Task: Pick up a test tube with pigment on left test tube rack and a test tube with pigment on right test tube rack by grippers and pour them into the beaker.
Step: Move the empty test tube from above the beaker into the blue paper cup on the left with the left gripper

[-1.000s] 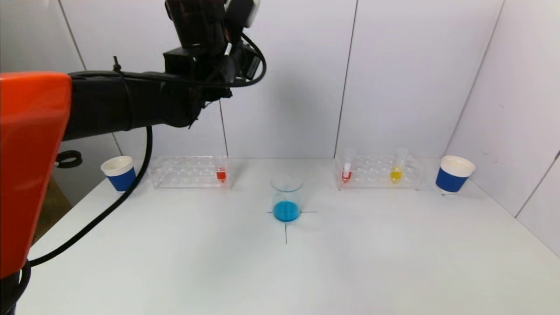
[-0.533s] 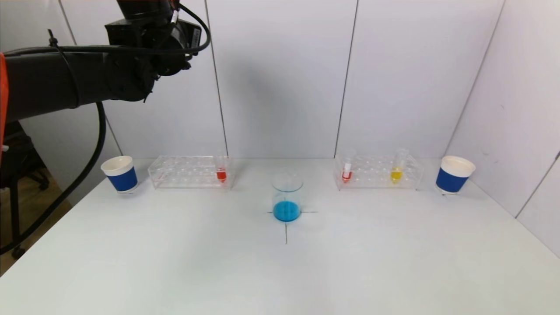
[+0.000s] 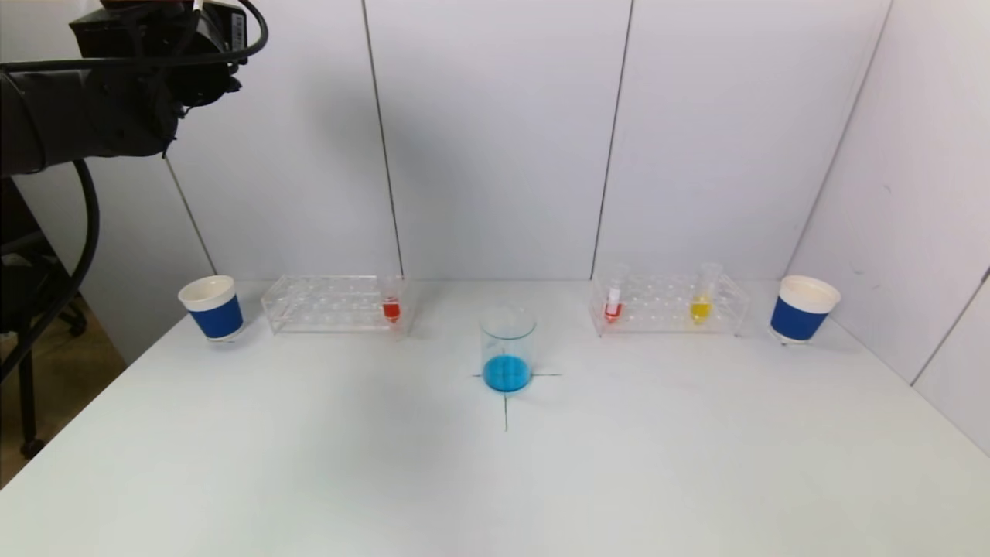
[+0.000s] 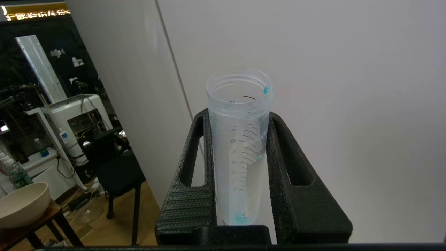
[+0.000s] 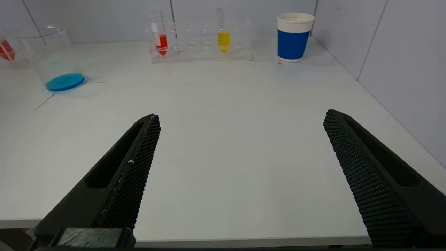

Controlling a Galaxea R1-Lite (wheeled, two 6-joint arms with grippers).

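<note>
Since a second ago your left arm point(image 3: 85, 116) has swung away from above the left rack, up and out to the far left corner of the head view, well clear of the table point(image 3: 495, 480). Your left gripper point(image 4: 240, 115) is clamped on a clear graduated tube point(image 4: 240, 146); the tube is nearly drained, with only a trace of blue at its tip and one blue drop on its rim.

The beaker point(image 3: 507, 348) stands mid-table on a drawn cross, with a shallow layer of blue liquid at its bottom. To its far left sits the left rack point(image 3: 332, 303), holding one red tube point(image 3: 391, 298) at its right end. To the beaker's far right sits the right rack point(image 3: 669, 303), with a red tube point(image 3: 614, 302) at its left end and a yellow tube point(image 3: 702, 298) toward its right. A blue-banded paper cup point(image 3: 211, 307) stands left of the left rack, and another cup point(image 3: 803, 309) right of the right rack.

Your right gripper point(image 5: 240, 139) hangs low over the table's near right edge, its jaws spread wide with nothing between them.
</note>
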